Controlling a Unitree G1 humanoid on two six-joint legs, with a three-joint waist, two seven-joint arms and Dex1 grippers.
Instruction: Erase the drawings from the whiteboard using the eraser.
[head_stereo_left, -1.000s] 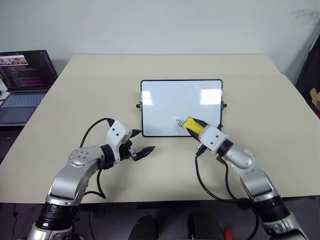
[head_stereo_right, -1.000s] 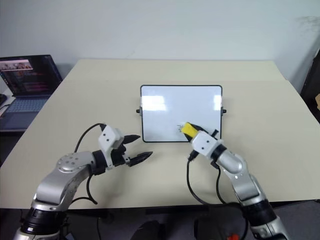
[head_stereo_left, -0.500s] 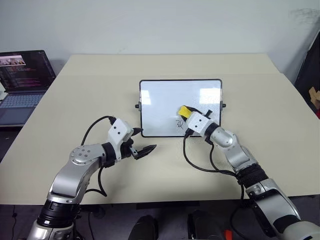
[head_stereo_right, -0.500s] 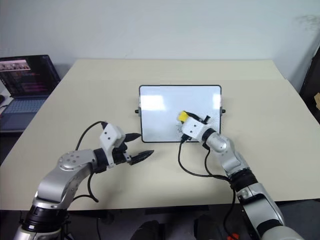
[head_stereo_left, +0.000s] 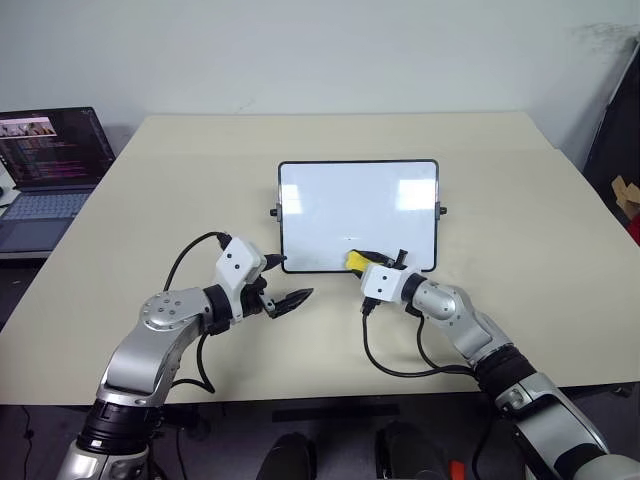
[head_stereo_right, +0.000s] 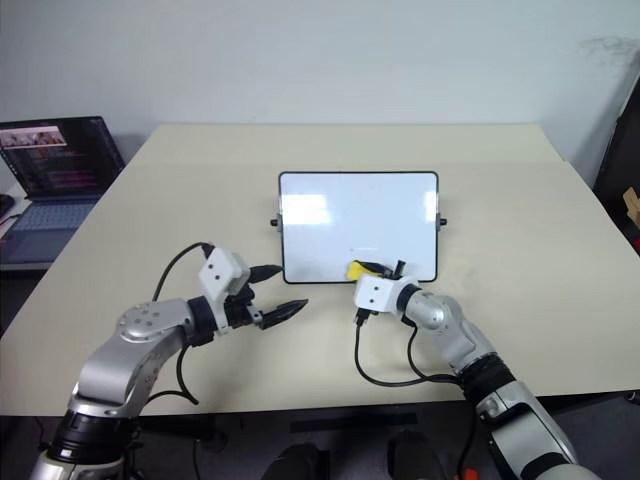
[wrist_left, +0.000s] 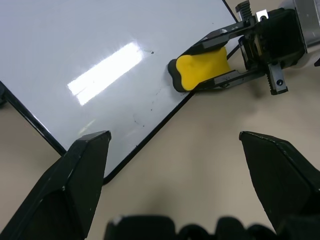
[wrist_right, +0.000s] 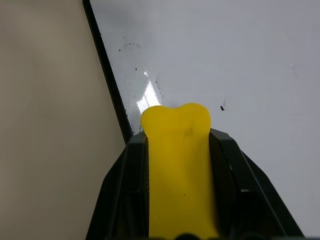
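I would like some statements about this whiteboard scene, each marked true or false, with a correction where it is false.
1. The right gripper holds the yellow eraser. True.
2. The eraser is at the top edge of the whiteboard. False: it is at the bottom edge, near the middle.
3. The left gripper is open and holds nothing. True.
4. The left gripper's fingers press on the board. False: they hover above the table, apart from it.
5. A laptop stands open at the table's right side. False: it is to the left.
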